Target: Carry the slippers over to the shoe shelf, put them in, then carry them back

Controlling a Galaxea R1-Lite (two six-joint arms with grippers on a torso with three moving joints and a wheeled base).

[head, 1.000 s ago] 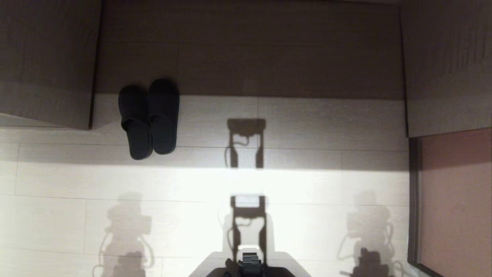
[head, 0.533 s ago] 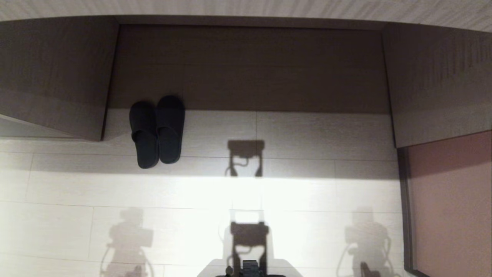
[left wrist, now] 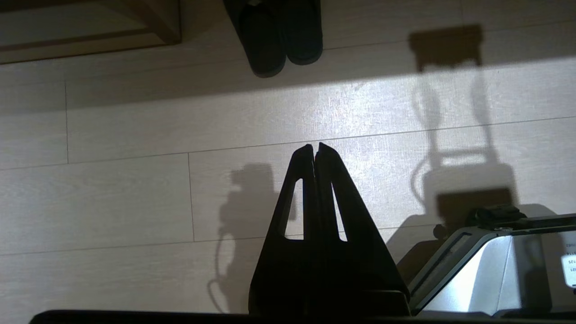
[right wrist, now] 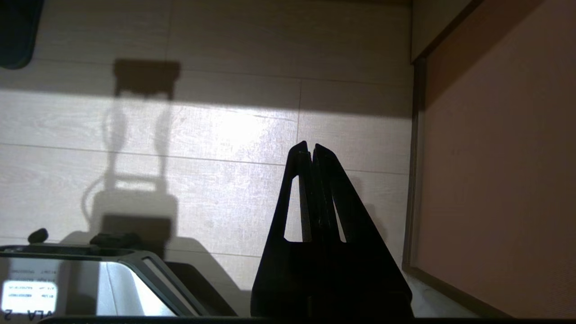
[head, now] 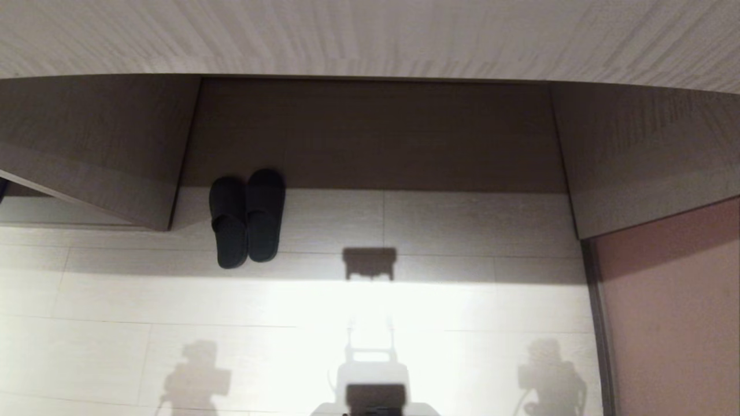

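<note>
Label text [right wrist: 28,296] on robot base, unreadable.

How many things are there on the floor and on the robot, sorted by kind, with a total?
Slippers: 2, black, side by side on the floor at the recess edge
Grippers: 2, the left gripper and the right gripper, both shut and empty above the floor
Total: 4

Black slippers [head: 247,216] (plain); pale wood-grain floor [head: 439,231].
</note>
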